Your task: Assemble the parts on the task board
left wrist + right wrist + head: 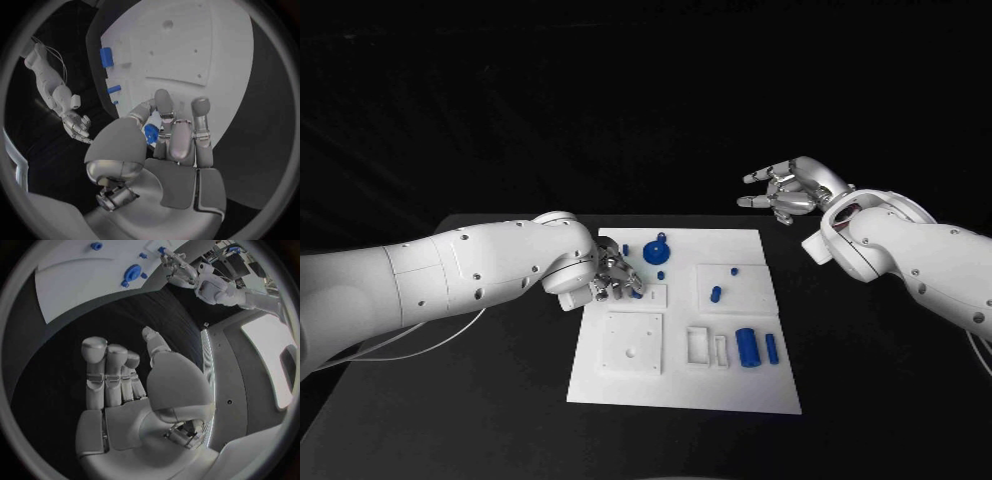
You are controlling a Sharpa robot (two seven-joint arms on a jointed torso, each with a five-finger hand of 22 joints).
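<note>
The black table (473, 400) carries the white task board (682, 385) at its middle, a long plate running away from the robot. The left arm (430, 275) reaches in from nine o'clock, and its left hand (610, 280) sits over the board's left side, fingers curled round a small blue part (150, 133) that it pinches between thumb and fingers, as the left wrist view shows plainly. The right arm (913, 255) comes from three o'clock; its right hand (788, 190) hangs off the board at about one o'clock, above bare table, fingers apart and holding nothing.

On the board, a blue cylinder (747, 346) lies at four o'clock with a slimmer blue peg (772, 348) just beside it. A round blue disc (656, 252) lies at eleven o'clock, a small blue pin (717, 294) near the centre-right, and a tiny blue stud (733, 270) just beyond it.
</note>
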